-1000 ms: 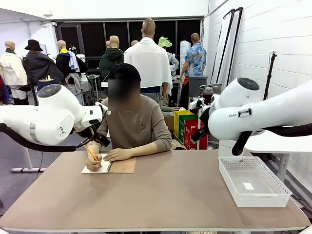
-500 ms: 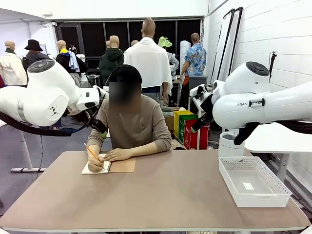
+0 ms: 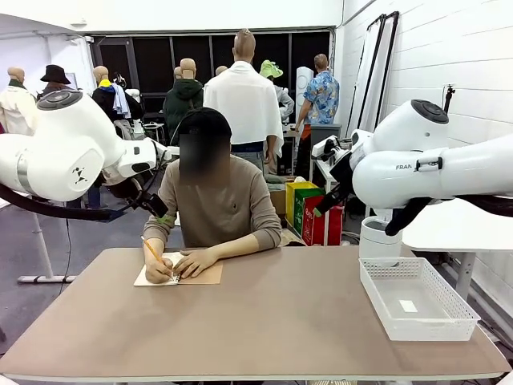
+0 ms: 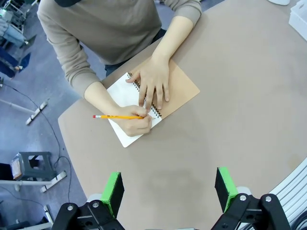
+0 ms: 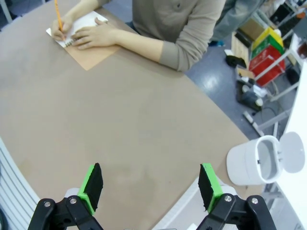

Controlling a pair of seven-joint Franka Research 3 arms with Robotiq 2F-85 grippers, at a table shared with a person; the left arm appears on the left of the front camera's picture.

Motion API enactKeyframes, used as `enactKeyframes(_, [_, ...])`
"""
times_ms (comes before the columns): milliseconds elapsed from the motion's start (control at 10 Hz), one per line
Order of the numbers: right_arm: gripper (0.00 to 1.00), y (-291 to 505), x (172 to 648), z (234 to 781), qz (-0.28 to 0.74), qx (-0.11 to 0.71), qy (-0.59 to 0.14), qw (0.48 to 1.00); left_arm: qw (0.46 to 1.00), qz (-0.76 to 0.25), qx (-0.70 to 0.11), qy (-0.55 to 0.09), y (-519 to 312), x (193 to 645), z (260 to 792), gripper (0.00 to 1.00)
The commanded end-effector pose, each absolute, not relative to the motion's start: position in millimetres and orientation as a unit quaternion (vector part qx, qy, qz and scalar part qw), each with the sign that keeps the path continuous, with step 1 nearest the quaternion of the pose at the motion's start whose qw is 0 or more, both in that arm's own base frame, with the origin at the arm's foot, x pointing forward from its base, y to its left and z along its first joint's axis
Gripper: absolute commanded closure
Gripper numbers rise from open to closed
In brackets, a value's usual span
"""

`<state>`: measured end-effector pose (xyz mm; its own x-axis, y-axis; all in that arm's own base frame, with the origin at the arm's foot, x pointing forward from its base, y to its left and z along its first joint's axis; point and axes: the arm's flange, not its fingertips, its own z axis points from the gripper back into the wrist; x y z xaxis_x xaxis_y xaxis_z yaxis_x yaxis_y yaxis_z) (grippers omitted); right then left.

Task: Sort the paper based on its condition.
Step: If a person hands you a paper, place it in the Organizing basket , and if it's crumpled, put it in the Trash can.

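Though small, white slip (image 3: 409,305) inside basket (image 3: 430,328).

The table top (image 3: 280,321) looks smooth and matt, like brown laminate. The basket (image 3: 437,329) is white plastic mesh. The notebook (image 4: 182,88) has a matt brown cardboard cover and a white paper page (image 4: 120,93); the pencil (image 4: 120,117) is yellow lacquered wood. The person's sweater (image 3: 220,212) is soft knitted cloth. The shells of the left arm (image 3: 56,156) and right arm (image 3: 433,172) are glossy white plastic. The left gripper (image 4: 169,189) has green, matt pads (image 4: 113,190).
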<state>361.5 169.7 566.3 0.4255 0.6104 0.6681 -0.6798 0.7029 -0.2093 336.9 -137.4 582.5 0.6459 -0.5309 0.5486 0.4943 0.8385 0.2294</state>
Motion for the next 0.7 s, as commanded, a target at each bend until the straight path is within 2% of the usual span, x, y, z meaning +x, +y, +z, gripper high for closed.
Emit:
enactKeyframes(0, [0.00,154,362,561,0.406,0.094,-0.395,0.819,0.915,-0.264,0.015,-0.303,-130,338,579,0.00])
enactKeyframes(600, [0.00,153,365,558,0.426,0.128,-0.410,0.797,0.926,-0.258,-0.033,-0.274,-117,355,559,0.00])
